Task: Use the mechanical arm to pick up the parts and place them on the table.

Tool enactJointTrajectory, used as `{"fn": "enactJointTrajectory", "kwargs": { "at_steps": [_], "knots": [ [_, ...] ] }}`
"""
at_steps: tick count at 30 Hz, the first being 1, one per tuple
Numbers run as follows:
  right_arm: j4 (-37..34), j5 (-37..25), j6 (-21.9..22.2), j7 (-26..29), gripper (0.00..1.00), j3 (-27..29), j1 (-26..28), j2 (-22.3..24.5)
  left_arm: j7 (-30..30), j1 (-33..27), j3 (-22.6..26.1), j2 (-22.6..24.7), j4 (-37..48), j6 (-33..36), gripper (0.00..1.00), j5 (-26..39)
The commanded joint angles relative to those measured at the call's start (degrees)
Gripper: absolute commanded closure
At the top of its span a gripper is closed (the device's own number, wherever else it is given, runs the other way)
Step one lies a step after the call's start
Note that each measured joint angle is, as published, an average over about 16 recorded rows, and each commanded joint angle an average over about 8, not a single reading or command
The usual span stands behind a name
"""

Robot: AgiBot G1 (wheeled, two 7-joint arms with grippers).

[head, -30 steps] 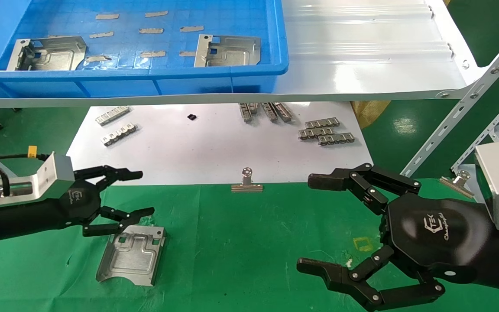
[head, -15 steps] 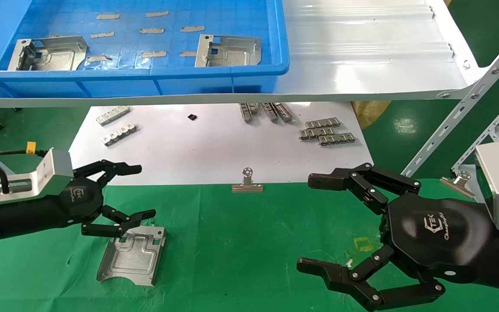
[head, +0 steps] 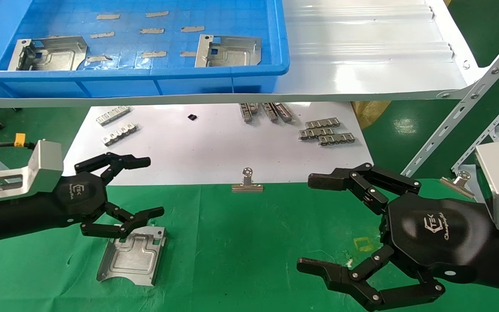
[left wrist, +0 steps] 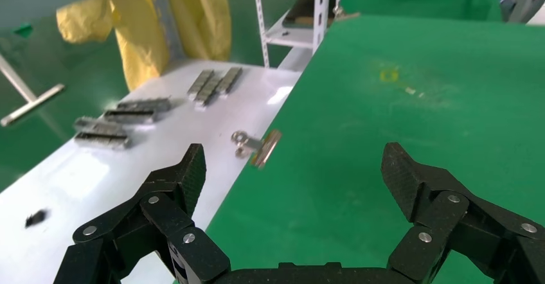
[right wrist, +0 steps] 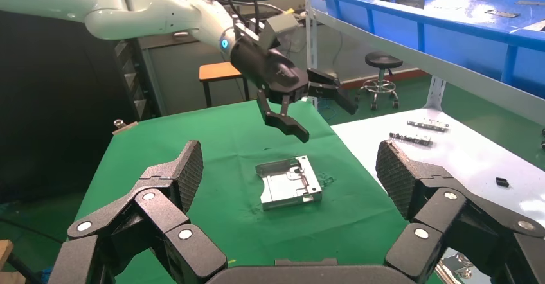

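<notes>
Green cloth covers the surface (head: 249, 242) in front of me, wrinkled, pinned at its far edge by a silver clip (head: 246, 184) where a white sheet (head: 215, 147) with small ribbed strips (head: 325, 132) begins. One metal plate (head: 132, 255) lies flat on the cloth near the left edge – from the right wrist camera it sits free on the green, nothing touching it. My left gripper (head: 139, 188) hangs well above that plate's far end, jaws spread wide and holding nothing; its lower finger reaches over the plate's far edge, and the right wrist view shows clear air between them. My right gripper (head: 306, 223) sits over the right side of the cloth, near the front edge, jaws wide as well, empty. Above the far edge, a glossy white shelf (head: 371, 65) carries a blue bin (head: 154, 78) – two more plates lie inside, one at its left end (head: 52, 53) and one toward its right (head: 228, 50).
</notes>
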Motion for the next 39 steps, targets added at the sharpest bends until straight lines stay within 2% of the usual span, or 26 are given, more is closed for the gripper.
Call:
{"fn": "enactJointTrajectory", "kwargs": {
  "at_steps": [1, 39],
  "knots": [
    [0.0, 0.0, 0.0, 0.0, 0.0, 0.0, 0.0, 0.0, -1.5, 1.0, -0.9, -0.5, -2.4, -0.2, 0.0, -0.5],
    [0.0, 0.0, 0.0, 0.0, 0.0, 0.0, 0.0, 0.0, -29.2, 19.5, -16.8, -9.8, -46.4, -3.8, 0.0, -9.5]
  ]
}}
